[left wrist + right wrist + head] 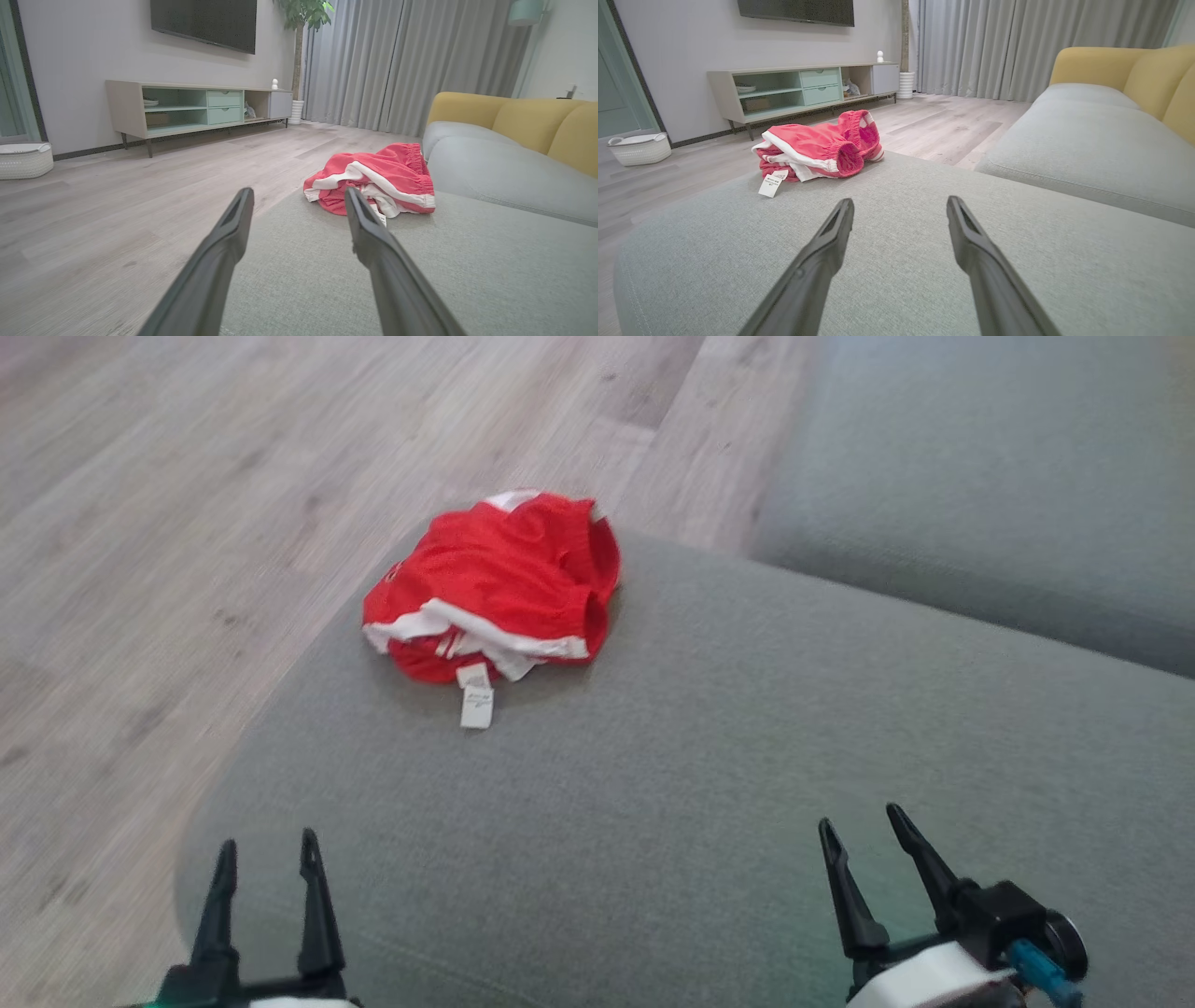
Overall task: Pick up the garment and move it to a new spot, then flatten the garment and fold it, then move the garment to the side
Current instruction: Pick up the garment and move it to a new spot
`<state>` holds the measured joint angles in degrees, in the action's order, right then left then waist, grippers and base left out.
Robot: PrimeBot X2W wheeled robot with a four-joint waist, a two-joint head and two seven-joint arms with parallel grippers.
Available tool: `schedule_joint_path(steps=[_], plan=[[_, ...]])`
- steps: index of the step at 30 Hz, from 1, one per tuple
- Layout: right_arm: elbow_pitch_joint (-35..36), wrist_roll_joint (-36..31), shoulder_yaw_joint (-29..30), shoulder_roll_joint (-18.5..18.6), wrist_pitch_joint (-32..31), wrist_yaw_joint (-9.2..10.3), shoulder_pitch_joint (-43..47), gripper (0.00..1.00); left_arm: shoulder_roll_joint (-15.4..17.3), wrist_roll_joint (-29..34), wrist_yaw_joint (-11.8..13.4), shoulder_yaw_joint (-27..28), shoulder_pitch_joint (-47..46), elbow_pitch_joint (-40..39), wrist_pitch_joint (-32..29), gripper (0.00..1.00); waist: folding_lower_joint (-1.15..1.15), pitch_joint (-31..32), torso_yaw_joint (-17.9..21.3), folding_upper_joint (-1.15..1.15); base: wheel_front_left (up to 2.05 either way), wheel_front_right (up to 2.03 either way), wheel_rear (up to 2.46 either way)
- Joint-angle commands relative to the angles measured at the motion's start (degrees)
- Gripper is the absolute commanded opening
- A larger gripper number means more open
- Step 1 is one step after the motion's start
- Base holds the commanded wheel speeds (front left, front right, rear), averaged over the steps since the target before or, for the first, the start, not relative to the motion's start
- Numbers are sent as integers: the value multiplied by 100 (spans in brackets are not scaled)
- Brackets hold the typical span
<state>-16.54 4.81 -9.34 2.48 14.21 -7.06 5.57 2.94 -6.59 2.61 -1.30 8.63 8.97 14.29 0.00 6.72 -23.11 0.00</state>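
Observation:
The garment (495, 588) is a crumpled red piece with white trim and a white tag, lying near the far left corner of a grey cushion (709, 756). It also appears in the left wrist view as a red heap (378, 179), and in the right wrist view as the same garment (817, 147) at the upper left. My left gripper (268, 859) hovers open over the cushion's near left edge, well short of the garment. My right gripper (864, 826) is open at the near right, nothing between its fingers.
Wood floor (187, 523) lies left of and beyond the cushion. A second grey sofa seat (980, 495) sits at the far right, with yellow backrests (1125, 70). A TV cabinet (196, 107), a white basket (640, 148) and curtains (397, 60) stand across the room.

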Motion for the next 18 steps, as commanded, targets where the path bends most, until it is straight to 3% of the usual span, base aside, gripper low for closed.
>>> schedule_joint_path(steps=[1,13,18], plan=[[156,-68,-155,40,79,-43,-351,100,-6,-42,82,234,-282,-263,71,100,0,-175,-174,0,0,0,0],[157,-557,261,40,79,-43,-191,100,-6,130,315,762,-823,-685,71,100,0,-555,-427,0,0,0,0],[325,-1058,454,94,79,-43,-440,100,-6,115,180,890,-1747,-782,71,100,0,-1275,-297,0,0,0,0]])
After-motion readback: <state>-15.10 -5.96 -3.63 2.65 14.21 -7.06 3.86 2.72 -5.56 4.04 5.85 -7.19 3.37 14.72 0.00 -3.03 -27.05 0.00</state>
